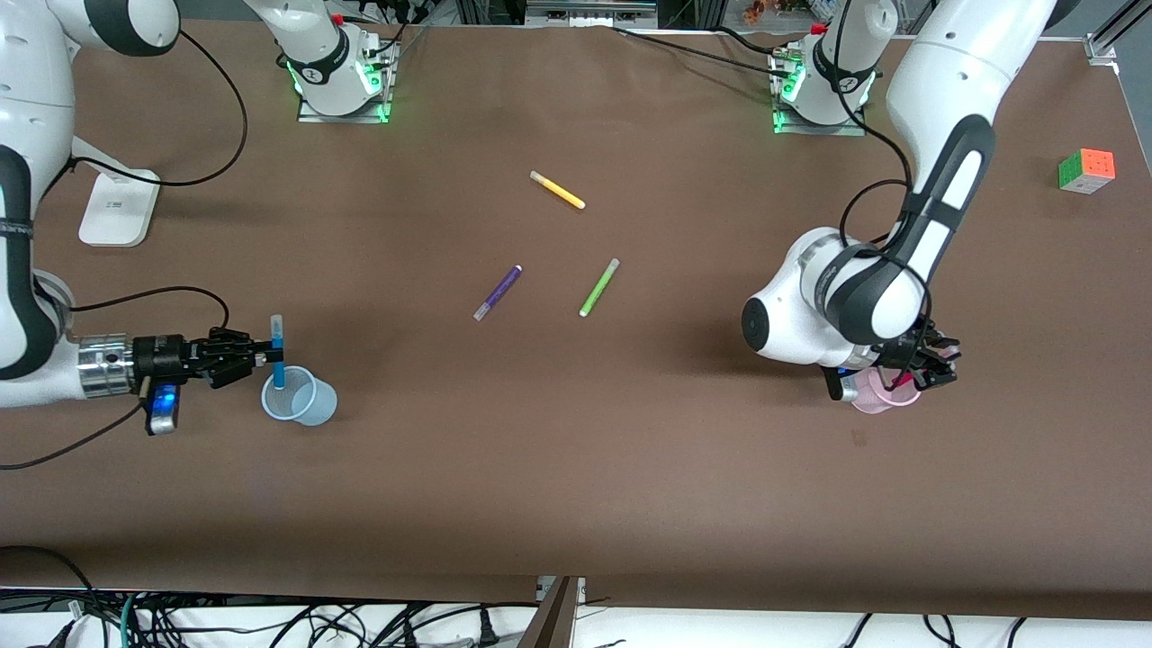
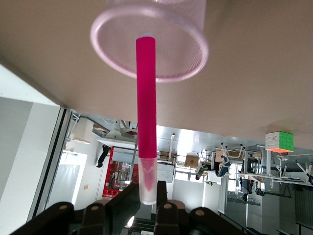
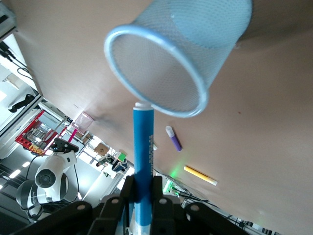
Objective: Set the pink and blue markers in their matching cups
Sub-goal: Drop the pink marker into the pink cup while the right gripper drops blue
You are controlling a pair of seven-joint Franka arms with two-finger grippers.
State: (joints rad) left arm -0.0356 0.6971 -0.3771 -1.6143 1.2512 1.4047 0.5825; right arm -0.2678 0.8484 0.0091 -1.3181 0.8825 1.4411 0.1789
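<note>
I see the blue marker (image 1: 278, 353) standing upright in the right gripper (image 1: 263, 353), whose fingers are closed on its shaft. The lower end of the marker is over the mouth of the blue cup (image 1: 300, 397), and I cannot tell whether it touches the inside. This cup stands on the table (image 1: 576, 468) toward the right arm's end. In the right wrist view the blue marker (image 3: 143, 161) points at the rim of the blue cup (image 3: 176, 63), with the pads (image 3: 128, 188) tight against it.

The pink marker (image 2: 146, 110) is held by the left gripper (image 2: 148, 203), the fingers (image 2: 123, 205) shut on its pale cap end. Its coloured end points into the open mouth of the pink cup (image 2: 151, 44). In the front view the left gripper (image 1: 927, 364) is over the pink cup (image 1: 877, 393), which stands toward the left arm's end of the table; there the marker's pink part shows between the gripper and the cup's mouth.

Taking the blue cup as landmark, the purple pen (image 1: 498, 292) lies farther from the front camera and toward the left arm's end. The green pen (image 1: 599, 287) is just beside the purple one. The yellow pen (image 1: 557, 190) is farther still from the camera. A colour cube (image 1: 1086, 170) rests near the table edge at the left arm's end. A white device (image 1: 117, 209) sits farther from the camera than the blue cup.
</note>
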